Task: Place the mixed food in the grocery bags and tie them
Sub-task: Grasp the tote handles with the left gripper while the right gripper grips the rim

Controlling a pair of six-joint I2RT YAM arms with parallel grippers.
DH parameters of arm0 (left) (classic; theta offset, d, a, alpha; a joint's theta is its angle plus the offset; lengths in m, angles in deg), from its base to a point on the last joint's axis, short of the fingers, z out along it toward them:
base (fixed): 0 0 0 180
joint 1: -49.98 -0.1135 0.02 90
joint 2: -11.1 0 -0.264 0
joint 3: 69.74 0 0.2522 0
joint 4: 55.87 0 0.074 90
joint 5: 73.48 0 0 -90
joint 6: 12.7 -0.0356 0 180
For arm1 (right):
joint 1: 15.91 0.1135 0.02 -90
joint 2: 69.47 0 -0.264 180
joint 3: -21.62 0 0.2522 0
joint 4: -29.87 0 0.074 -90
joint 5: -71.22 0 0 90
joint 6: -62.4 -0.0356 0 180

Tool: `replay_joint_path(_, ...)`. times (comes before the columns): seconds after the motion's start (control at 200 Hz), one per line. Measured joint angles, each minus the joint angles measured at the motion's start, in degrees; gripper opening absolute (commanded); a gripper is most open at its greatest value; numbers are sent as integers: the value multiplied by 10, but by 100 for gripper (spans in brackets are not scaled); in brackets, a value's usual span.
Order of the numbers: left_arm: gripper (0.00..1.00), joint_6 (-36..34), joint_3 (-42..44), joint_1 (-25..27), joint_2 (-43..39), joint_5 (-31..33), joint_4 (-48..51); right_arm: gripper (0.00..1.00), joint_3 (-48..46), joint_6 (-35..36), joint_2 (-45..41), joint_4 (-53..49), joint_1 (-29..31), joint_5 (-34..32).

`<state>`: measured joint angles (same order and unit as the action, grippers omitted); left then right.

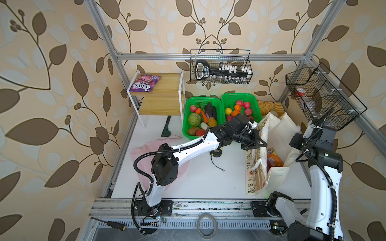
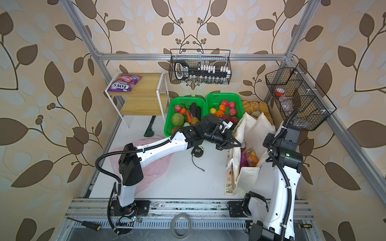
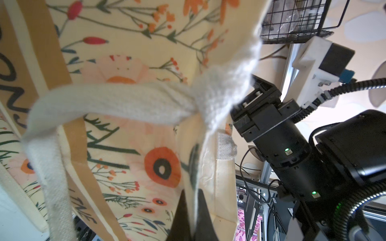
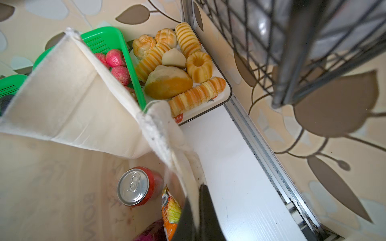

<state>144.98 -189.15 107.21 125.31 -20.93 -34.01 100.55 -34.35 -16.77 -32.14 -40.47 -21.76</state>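
Observation:
The cream floral tote (image 1: 277, 127) stands open at the right in both top views. My left gripper (image 3: 193, 194) is shut on the edge of its near wall, also seen from above (image 1: 264, 144). My right gripper (image 4: 198, 187) is shut on the opposite rim. A white webbing handle (image 3: 117, 100) loops across the printed side. Inside the tote lie a red soda can (image 4: 135, 186), an orange pouch (image 4: 170, 210) and a pink dragon fruit (image 4: 150, 232). The thin pink bag (image 1: 142, 152) lies flat under my left arm. A purple FOX'S packet (image 1: 144, 83) rests on the wooden shelf (image 1: 165, 98).
Two green baskets (image 1: 187, 133) (image 1: 227, 96) of produce stand behind the tote. A tray (image 4: 208, 108) of bread loaves sits in the back right corner. Black wire baskets (image 1: 221, 66) (image 1: 321, 98) hang on the frame. A tape measure (image 1: 216, 153) lies mid-table.

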Motion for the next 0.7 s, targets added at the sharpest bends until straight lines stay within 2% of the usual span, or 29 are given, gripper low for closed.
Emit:
replay_joint_path(0.135, 0, 21, -17, 4, 16, 0, -12, 0, 30, 16, 13, -29, 0, -12)
replay_joint_path(0.29, 0, 38, -41, 5, 35, 6, -23, 0, 67, 27, 51, 5, 0, -13)
replay_joint_path(0.505, 0, 49, -70, 5, 60, 18, -22, 0, 75, 37, 74, 31, -3, -16)
replay_joint_path(0.7, 0, 62, -115, 11, 90, 17, -20, 0, 64, 58, 71, 48, -6, -51)
